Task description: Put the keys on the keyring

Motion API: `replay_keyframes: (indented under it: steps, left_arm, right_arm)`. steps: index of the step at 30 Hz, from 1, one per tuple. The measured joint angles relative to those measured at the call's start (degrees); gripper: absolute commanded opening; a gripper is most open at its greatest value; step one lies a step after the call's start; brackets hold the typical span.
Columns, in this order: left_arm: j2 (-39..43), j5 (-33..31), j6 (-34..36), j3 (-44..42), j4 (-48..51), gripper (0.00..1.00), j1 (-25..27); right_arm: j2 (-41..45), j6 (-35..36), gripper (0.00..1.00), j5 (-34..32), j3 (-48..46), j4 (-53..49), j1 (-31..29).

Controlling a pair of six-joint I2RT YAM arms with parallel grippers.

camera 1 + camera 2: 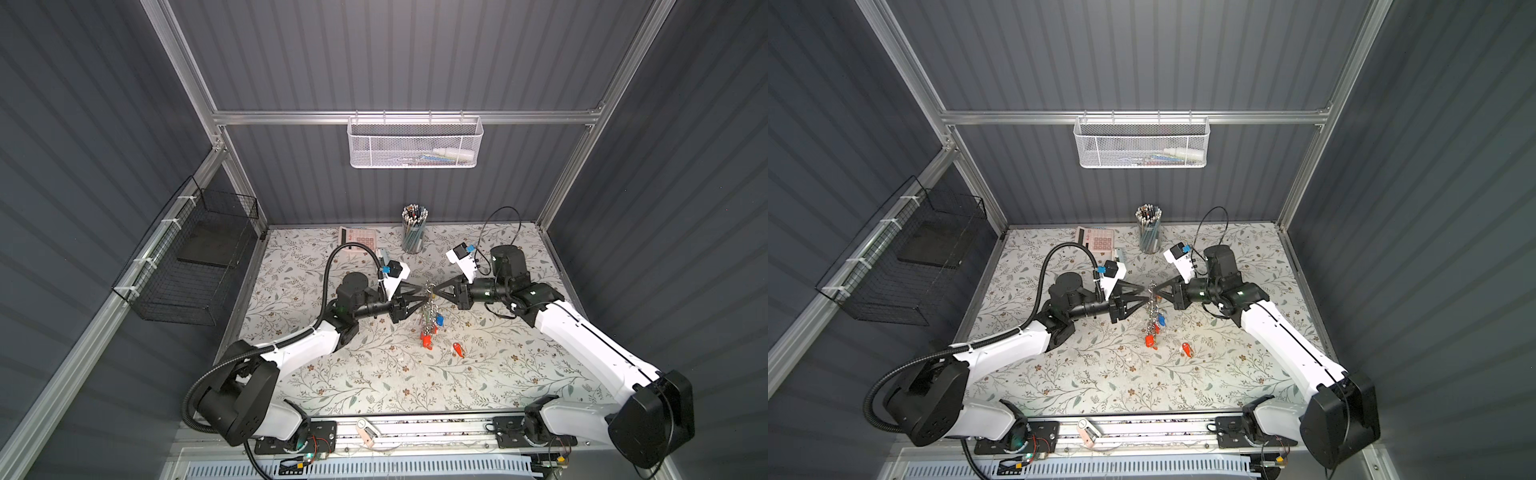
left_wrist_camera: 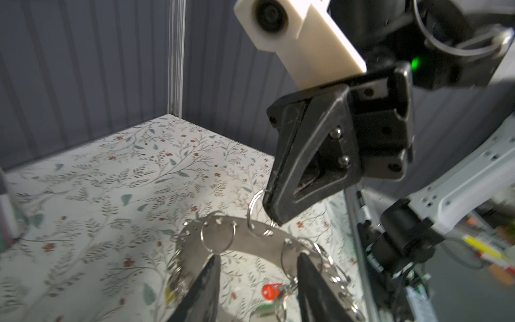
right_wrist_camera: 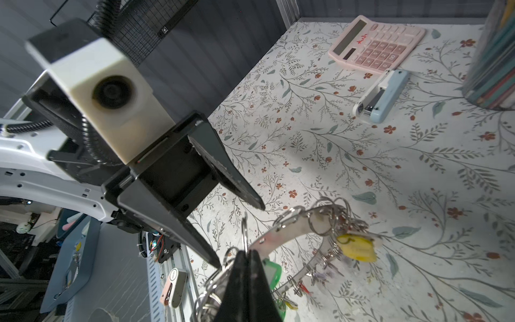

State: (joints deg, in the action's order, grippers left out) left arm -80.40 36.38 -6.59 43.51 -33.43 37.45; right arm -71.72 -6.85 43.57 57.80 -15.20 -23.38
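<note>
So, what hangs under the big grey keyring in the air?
Tagged keys hang from the keyring: a blue tag, a red-orange tag and, in the right wrist view, a yellow tag. The crowded split rings cover most key blades, so their count is unclear.

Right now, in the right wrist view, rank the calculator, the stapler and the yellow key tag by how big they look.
1. pink calculator
2. blue stapler
3. yellow key tag, smallest even though it hangs nearer the camera, which enlarges it.

Lower arc of keyring [image 2: 259,246] off-frame.
</note>
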Motion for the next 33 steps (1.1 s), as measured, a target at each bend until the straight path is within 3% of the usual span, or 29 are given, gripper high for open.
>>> replay_keyframes:
  steps: [8,20,26,33]
  left_arm:
    - [1.5,0.6,18.4,13.0,26.5,0.50,-0.4]
    - [-7.0,4.1,36.1,31.5,49.7,0.48,-1.2]
    - [-10.2,4.4,41.8,37.7,58.5,0.41,-1.5]
    - [-10.5,4.9,44.2,39.7,62.3,0.34,-1.6]
  right_arm:
    - [0.0,5.5,0.00,-3.4,1.1,-2.8,-1.2]
    - [0.2,8.9,0.00,-2.8,1.1,-2.9,-1.8]
    - [1.2,9.5,0.00,-2.0,1.1,-2.8,-1.8]
    - [1.3,9.9,0.00,-1.5,1.1,-2.8,-1.8]
